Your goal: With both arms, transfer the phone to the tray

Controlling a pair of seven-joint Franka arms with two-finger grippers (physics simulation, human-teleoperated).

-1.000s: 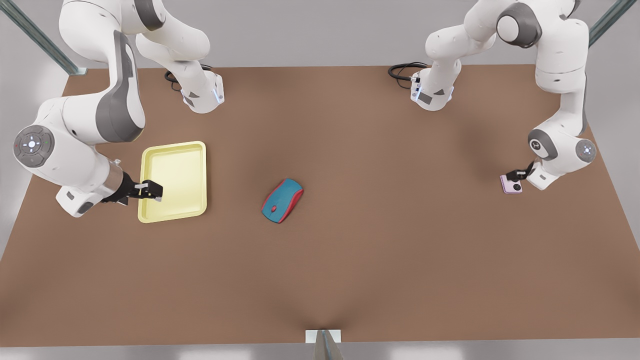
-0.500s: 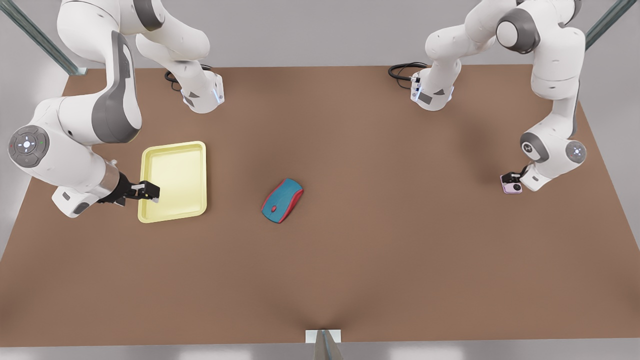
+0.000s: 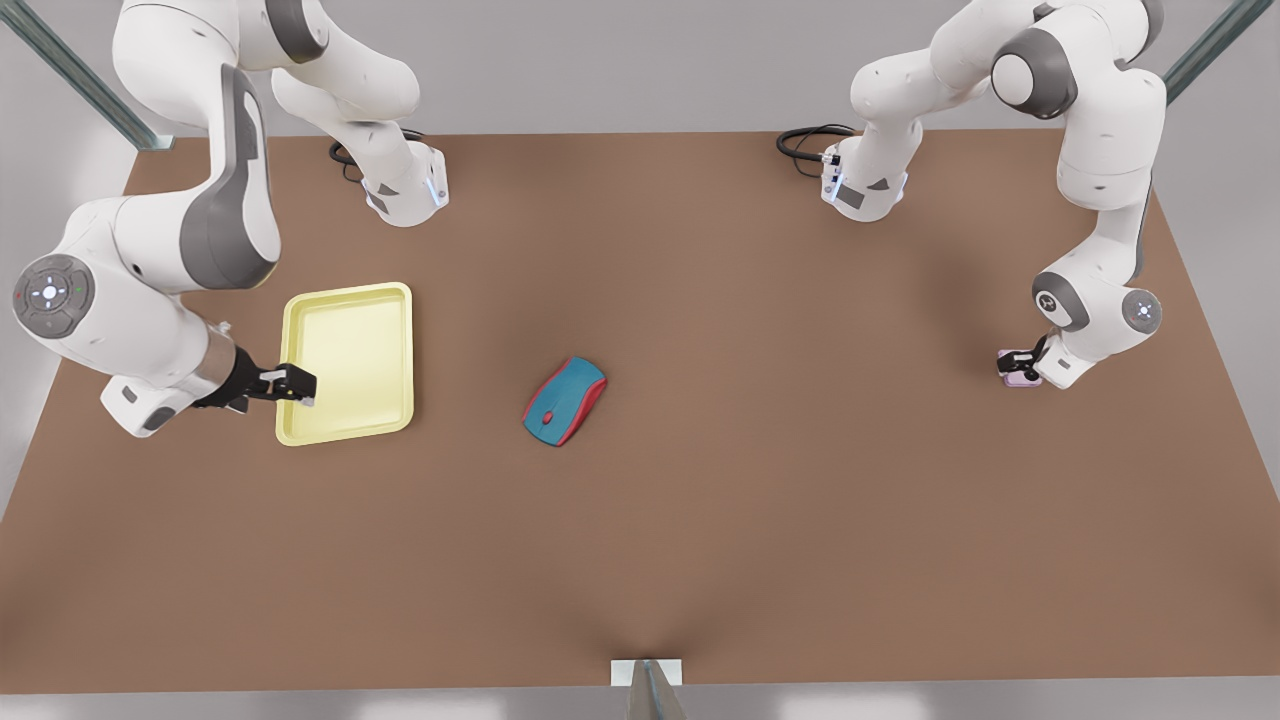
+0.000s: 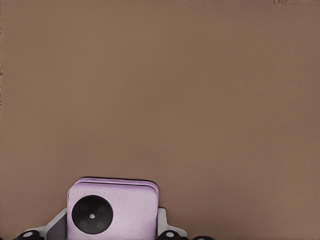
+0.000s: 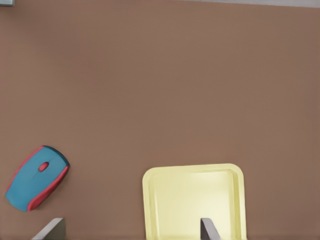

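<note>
The phone (image 4: 113, 212) lies on the worktop (image 3: 760, 480) between the left gripper (image 3: 1018, 366) fingers, the tray (image 3: 350, 340) under the right gripper (image 3: 296, 386), the mouse (image 3: 564, 400) between both.

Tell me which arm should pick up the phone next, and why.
Left. The left hand is already down at the phone, its fingers flanking the phone's sides. The right hand is across the table at the tray, fingers apart, far from the phone.

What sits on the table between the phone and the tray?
The mouse lies mid-table, roughly on the line from the phone to the tray. Left gripper is at the phone, right gripper at the tray's edge, open. A carry above the table would likely clear it.
</note>
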